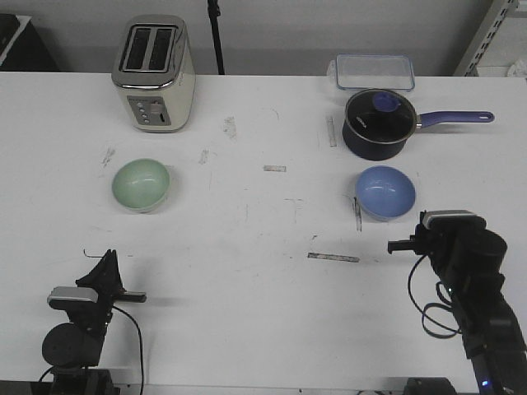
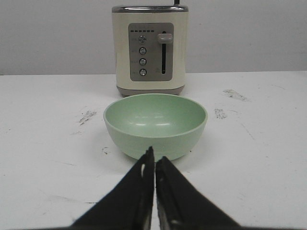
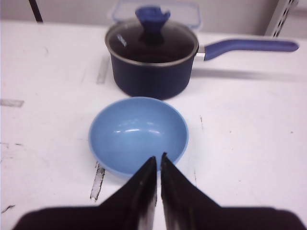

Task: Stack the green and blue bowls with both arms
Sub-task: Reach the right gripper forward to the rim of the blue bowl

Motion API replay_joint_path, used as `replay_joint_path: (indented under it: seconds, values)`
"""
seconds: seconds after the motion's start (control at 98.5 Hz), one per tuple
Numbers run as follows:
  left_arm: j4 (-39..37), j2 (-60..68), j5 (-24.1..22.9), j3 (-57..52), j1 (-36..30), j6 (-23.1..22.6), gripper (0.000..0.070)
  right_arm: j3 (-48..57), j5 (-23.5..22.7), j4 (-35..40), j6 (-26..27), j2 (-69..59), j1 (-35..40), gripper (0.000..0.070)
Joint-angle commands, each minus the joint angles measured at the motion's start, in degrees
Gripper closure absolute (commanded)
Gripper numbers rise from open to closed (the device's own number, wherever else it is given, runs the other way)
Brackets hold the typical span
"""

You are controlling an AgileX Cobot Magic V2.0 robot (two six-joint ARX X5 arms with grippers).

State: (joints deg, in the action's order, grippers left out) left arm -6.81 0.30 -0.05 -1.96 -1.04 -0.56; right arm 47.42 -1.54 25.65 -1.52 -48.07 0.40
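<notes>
The pale green bowl (image 1: 141, 184) sits upright and empty on the white table at the left; in the left wrist view the green bowl (image 2: 155, 124) stands just beyond my fingertips. My left gripper (image 1: 105, 255) (image 2: 154, 156) is shut and holds nothing, a short way nearer than that bowl. At the right the blue bowl (image 1: 385, 192) (image 3: 138, 135) also sits upright and empty. My right gripper (image 1: 425, 224) (image 3: 159, 157) is shut and empty, its tips raised a short way nearer than the blue bowl. The two bowls are far apart.
A cream toaster (image 1: 154, 72) (image 2: 150, 49) stands behind the green bowl. A dark lidded saucepan (image 1: 377, 123) (image 3: 152, 60) with a purple handle is close behind the blue bowl, with a clear lidded box (image 1: 375, 72) farther back. Tape marks dot the table (image 1: 263, 247).
</notes>
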Motion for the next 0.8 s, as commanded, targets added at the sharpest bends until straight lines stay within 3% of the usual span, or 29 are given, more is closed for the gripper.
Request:
replay_joint_path:
  seconds: [0.0,0.274,0.558,0.609,0.792]
  values:
    - [-0.74,-0.11,0.02,1.29,-0.09,-0.28,0.0699,3.87,0.17,0.46,-0.2,-3.67,-0.07,0.0689]
    - [-0.74,-0.11,0.02,1.29,-0.09,-0.28,0.0699,15.91,0.22,6.64,0.26,-17.68,-0.85,0.0689]
    - [-0.74,-0.11,0.02,1.29,-0.09,-0.28,0.0699,31.63,-0.2,23.21,6.21,-33.92,-1.75,0.0675]
    - [-0.74,-0.11,0.02,1.29,-0.09,-0.28,0.0699,34.25,-0.17,26.36,6.21,-36.96,-2.34,0.0649]
    - [-0.74,-0.11,0.02,1.29,-0.09,-0.28,0.0699,41.13,-0.17,34.21,5.84,-45.86,-3.93,0.046]
